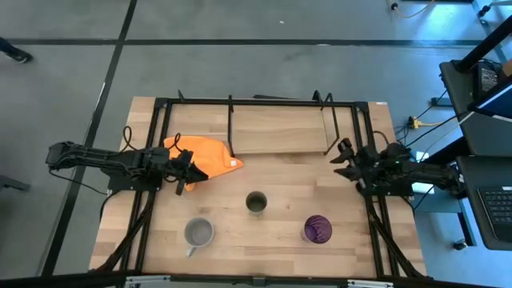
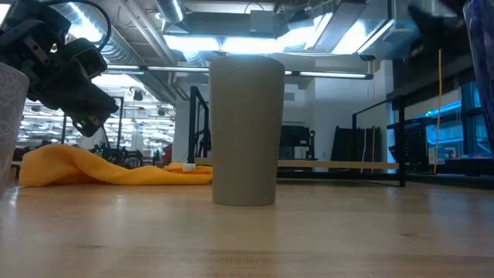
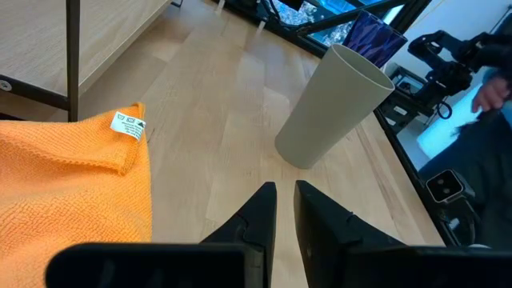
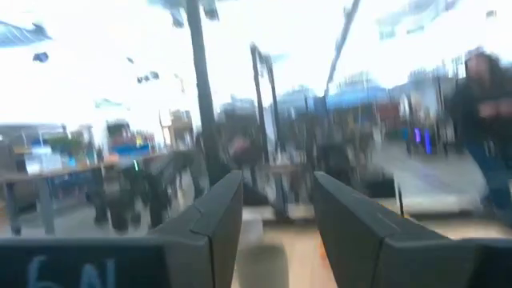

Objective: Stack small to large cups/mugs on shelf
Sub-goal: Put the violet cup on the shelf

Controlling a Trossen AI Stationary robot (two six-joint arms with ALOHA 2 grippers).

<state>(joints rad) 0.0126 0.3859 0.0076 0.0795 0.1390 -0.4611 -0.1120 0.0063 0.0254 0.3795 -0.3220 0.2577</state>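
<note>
The olive-green cup (image 1: 256, 202) stands upright on the table's middle and also shows in the low view (image 2: 247, 131) and the left wrist view (image 3: 332, 108). The grey mug (image 1: 198, 233) stands near the front, left of it. The purple ribbed cup (image 1: 318, 229) stands near the front, on the right. The shelf (image 1: 280, 130) stands at the table's far side. My left gripper (image 1: 192, 172) hovers at the orange cloth's near edge, its fingers (image 3: 286, 200) shut but for a narrow slit and empty. My right gripper (image 1: 342, 160) is open and empty beside the shelf's right end.
An orange cloth (image 1: 206, 156) lies crumpled left of the shelf, under my left arm. A black metal frame (image 1: 160, 104) runs round the table's edges. Bare wood lies between the cups and the shelf. A person shows beyond the table in the right wrist view (image 4: 484, 136).
</note>
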